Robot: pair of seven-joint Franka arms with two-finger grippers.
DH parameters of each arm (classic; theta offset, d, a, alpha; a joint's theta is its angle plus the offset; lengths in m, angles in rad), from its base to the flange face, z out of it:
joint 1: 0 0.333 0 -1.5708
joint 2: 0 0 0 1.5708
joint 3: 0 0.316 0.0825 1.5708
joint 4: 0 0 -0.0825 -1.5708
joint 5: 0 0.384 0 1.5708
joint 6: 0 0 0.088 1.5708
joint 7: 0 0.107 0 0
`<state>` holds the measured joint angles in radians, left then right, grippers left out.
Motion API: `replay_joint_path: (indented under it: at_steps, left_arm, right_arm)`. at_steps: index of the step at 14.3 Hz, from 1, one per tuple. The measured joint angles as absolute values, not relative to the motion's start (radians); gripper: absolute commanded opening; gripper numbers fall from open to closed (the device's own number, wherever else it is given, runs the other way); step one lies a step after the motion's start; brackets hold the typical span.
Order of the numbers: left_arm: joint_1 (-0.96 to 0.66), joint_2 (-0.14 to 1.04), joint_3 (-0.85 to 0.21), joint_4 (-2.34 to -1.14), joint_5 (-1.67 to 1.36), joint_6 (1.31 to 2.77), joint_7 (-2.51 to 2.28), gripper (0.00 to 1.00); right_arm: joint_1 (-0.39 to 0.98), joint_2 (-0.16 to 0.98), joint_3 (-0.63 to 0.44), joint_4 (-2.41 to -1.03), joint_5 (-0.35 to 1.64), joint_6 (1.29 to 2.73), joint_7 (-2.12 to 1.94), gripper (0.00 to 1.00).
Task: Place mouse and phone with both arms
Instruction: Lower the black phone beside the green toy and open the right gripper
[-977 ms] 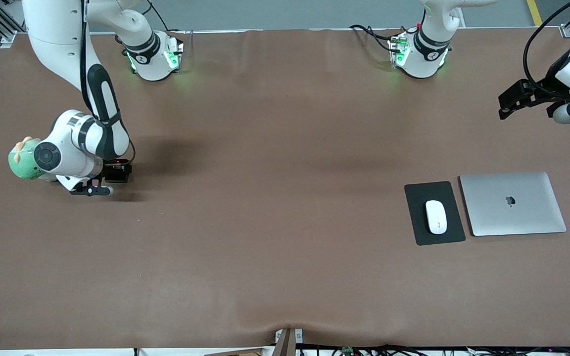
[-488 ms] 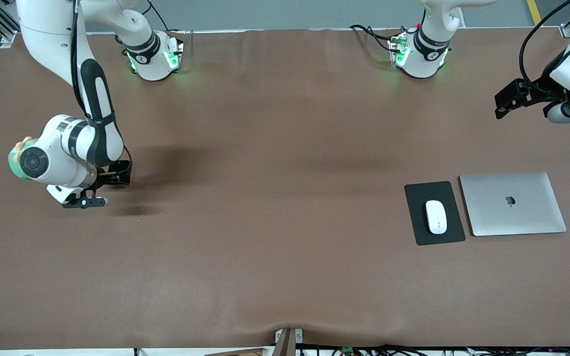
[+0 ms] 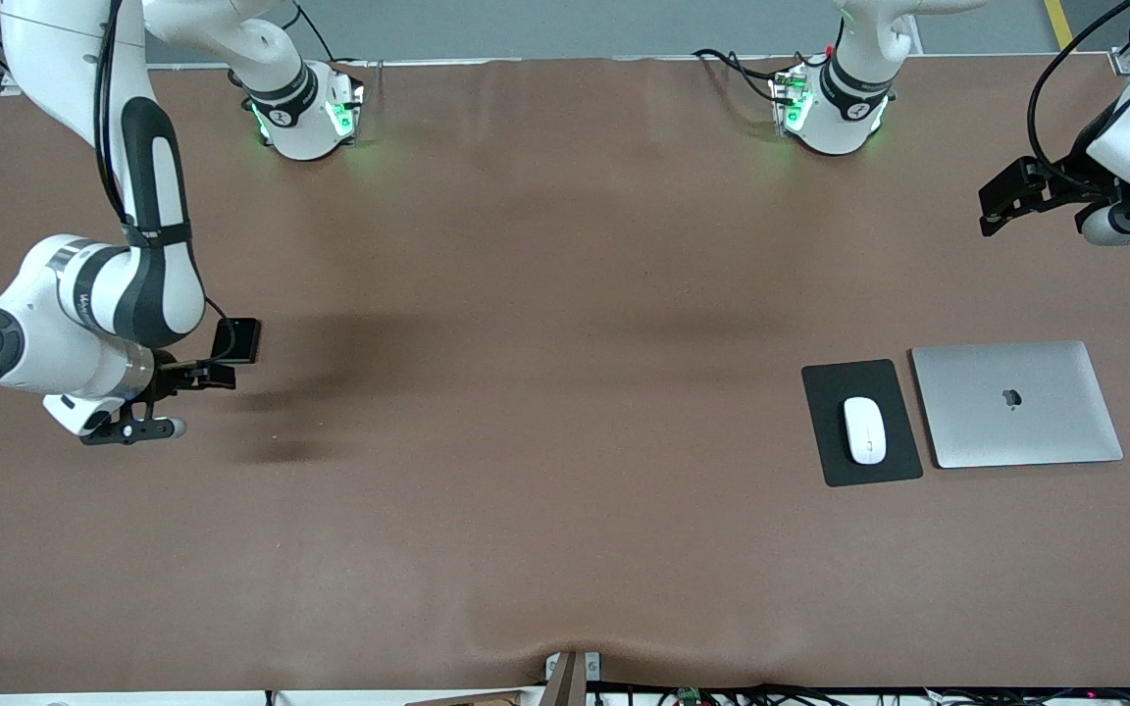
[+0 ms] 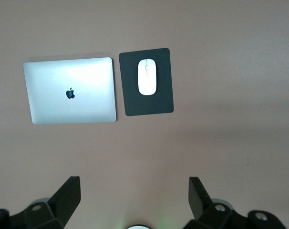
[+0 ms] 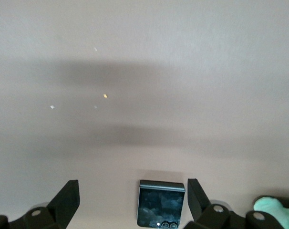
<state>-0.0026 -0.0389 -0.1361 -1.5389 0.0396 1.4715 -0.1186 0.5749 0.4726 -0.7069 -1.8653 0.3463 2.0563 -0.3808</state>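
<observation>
Apparently both items are placed: the mouse lies on the dark mat beside the laptop, the phone on the table at the right arm's end. Above the phone hangs the right gripper, fingers spread and empty; the left gripper, also spread, waits raised at its own end.

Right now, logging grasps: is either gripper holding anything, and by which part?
Nothing is held. The right gripper is open, apart from the phone lying on the table; the left gripper is open, empty.
</observation>
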Motion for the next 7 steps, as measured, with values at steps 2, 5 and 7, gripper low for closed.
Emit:
replay_joint_path:
  at_steps: [2, 5, 7]
  left_arm:
    - [-0.003, -0.039, -0.136, -1.539, 0.04, 1.472, -0.119, 1.0]
    - [-0.001, -0.041, -0.136, -1.539, 0.04, 1.472, -0.119, 1.0]
    - [0.0, -0.043, -0.136, -1.539, 0.04, 1.472, -0.119, 1.0]
  right_arm:
    - [0.574, 0.474, -0.707, -1.84, 0.346, 2.055, -0.381, 1.0]
    - [0.564, 0.48, -0.707, -1.775, 0.345, 2.017, -0.381, 1.0]
    - [0.54, 0.495, -0.707, -1.69, 0.344, 1.943, -0.381, 1.0]
